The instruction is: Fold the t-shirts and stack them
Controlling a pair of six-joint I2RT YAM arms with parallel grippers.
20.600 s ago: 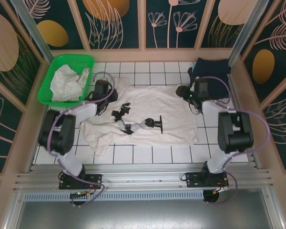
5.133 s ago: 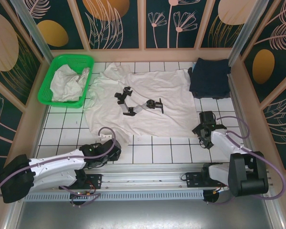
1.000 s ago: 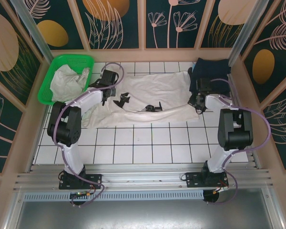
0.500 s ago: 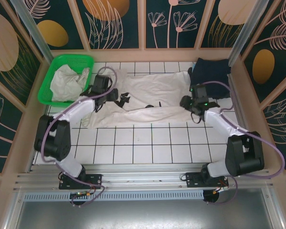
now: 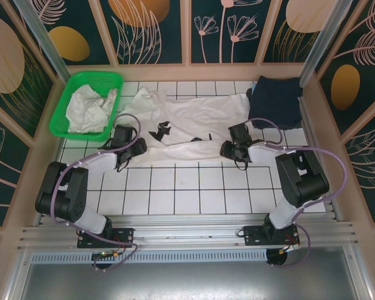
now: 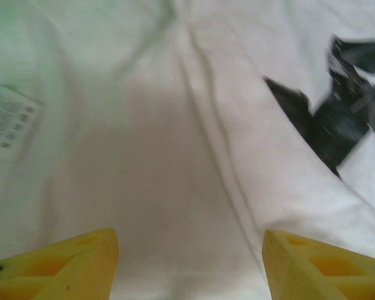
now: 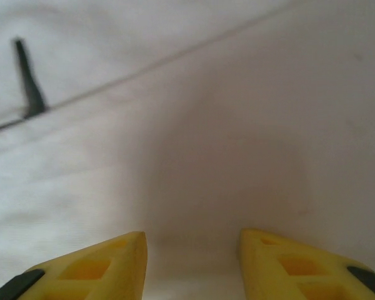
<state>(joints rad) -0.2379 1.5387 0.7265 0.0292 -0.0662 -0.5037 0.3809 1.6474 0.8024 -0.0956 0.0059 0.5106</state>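
Item: white printed t-shirt, lying as a long band across the far middle of the tiled table, its near half turned up over the far half and only part of the black print left uncovered. Change noted: a second ago both arms reach to the shirt's middle; now the left gripper and right gripper sit over the near fold line. Jaws: both pairs spread with nothing between them, bare cloth under the left gripper and right gripper. Reading: the lengthwise fold looks laid and released, with crosswise folds and stacking not yet done. A sleeve juts out at the far left. Other stock: navy t-shirt folded at the far right; crumpled white t-shirts in the green basket.
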